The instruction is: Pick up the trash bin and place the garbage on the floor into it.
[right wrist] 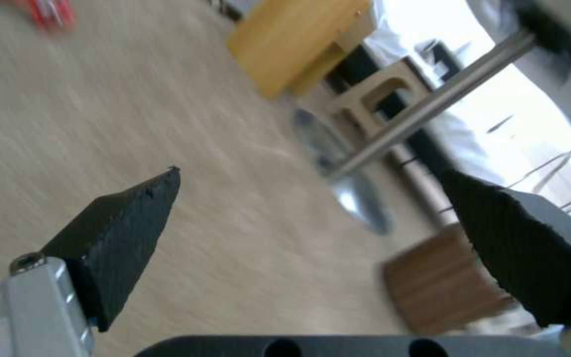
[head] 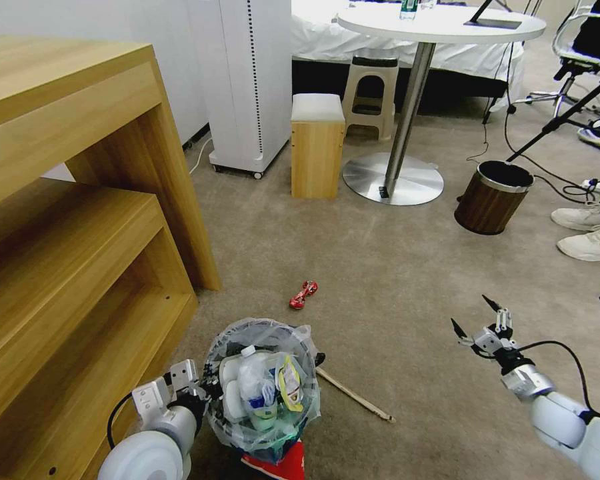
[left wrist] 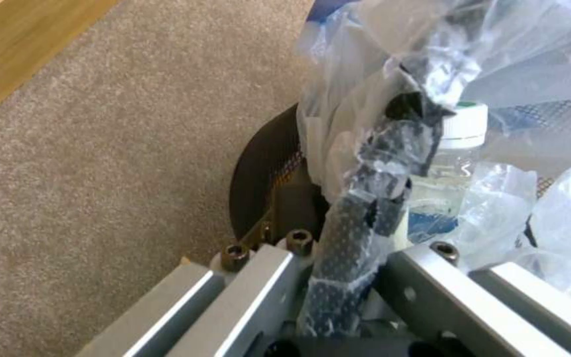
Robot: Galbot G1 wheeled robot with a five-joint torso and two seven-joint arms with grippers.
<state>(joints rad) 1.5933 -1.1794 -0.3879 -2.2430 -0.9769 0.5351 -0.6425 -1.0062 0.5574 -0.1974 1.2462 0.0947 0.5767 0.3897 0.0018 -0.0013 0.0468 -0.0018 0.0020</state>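
Small round dark wire trash bin (head: pixel 263 390), clear-bag lined and holding bottles and wrappers, sits near-left on the beige short-pile carpet (head: pixel 393 267); left gripper (head: pixel 203 393) fingers pinch its rim. Right gripper (head: pixel 477 319), fingers spread and empty, hovers near-right. Thin wooden stick (head: pixel 355 395) lies between them, running left-far to right-near; crumpled red wrapper (head: pixel 303 295) lies farther out, left of the right gripper.

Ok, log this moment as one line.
left gripper: shut on trash bin rim | right gripper: open, empty, above floor | red wrapper, wooden stick: on floor
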